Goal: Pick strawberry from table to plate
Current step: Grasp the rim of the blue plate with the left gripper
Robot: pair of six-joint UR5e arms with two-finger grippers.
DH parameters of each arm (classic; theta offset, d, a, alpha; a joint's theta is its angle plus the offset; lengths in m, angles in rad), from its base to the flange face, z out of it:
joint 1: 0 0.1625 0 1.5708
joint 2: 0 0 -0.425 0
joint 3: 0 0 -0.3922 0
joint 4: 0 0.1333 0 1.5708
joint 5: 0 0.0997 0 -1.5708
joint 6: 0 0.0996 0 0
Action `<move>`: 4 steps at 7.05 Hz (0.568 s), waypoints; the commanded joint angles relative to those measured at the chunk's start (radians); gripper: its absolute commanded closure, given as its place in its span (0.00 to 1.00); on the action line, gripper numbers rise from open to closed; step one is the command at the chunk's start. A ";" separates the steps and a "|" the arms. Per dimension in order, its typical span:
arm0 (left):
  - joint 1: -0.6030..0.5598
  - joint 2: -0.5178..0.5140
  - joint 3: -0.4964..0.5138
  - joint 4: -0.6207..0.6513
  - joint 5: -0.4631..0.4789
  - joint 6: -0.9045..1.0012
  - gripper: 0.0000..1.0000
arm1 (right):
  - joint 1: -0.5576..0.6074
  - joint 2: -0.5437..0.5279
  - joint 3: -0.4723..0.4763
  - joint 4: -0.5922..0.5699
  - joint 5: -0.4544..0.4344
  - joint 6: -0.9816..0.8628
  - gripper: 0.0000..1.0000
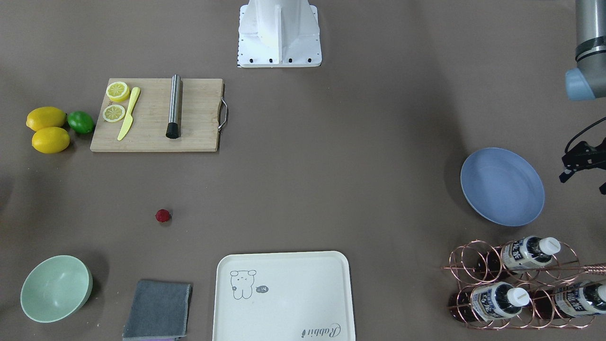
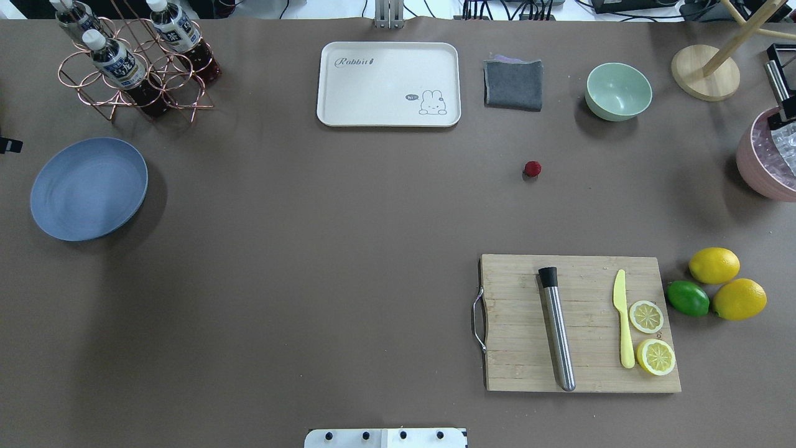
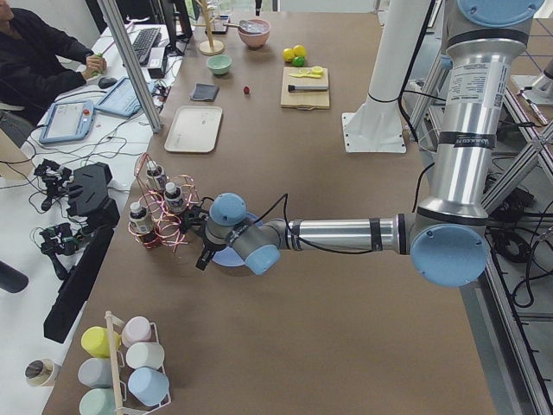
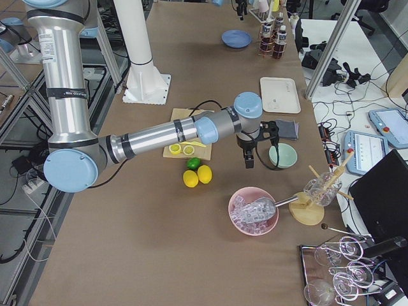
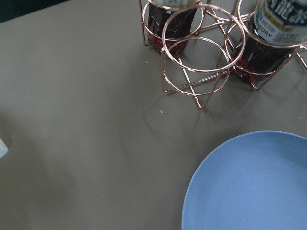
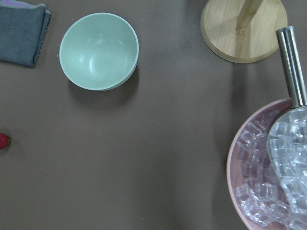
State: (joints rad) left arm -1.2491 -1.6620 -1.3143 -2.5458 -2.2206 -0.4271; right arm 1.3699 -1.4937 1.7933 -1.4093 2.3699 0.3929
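Observation:
The strawberry [image 1: 163,215] [image 2: 532,168] lies alone on the bare table [image 2: 311,249], between the mint bowl and the cutting board; it also peeks in at the left edge of the right wrist view [image 6: 4,141]. The blue plate [image 1: 503,186] [image 2: 89,188] [image 5: 254,184] sits far off, beside the bottle rack, with nothing on it. My left gripper [image 3: 204,259] hovers by the plate's outer side; only dark parts show at the frame edge [image 1: 581,161], but it is open. My right gripper [image 4: 248,159] hangs above the table near the mint bowl; it is open.
A wooden board [image 2: 581,323] carries a steel muddler, a yellow knife and lemon slices; two lemons and a lime [image 2: 688,298] lie beside it. Mint bowl [image 2: 619,91], grey cloth [image 2: 513,84], cream tray [image 2: 388,84], copper bottle rack [image 2: 130,68], pink ice bowl [image 2: 771,162]. A person sits at a side desk.

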 commanded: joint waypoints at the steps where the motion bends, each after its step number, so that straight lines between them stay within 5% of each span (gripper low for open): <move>1: 0.110 0.002 0.076 -0.158 0.108 -0.183 0.02 | -0.078 0.001 -0.014 0.142 -0.026 0.179 0.00; 4: 0.134 0.005 0.099 -0.171 0.101 -0.286 0.03 | -0.092 0.001 -0.017 0.145 -0.047 0.199 0.00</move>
State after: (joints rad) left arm -1.1313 -1.6582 -1.2200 -2.7076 -2.1201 -0.6502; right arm 1.2815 -1.4926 1.7780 -1.2673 2.3297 0.5861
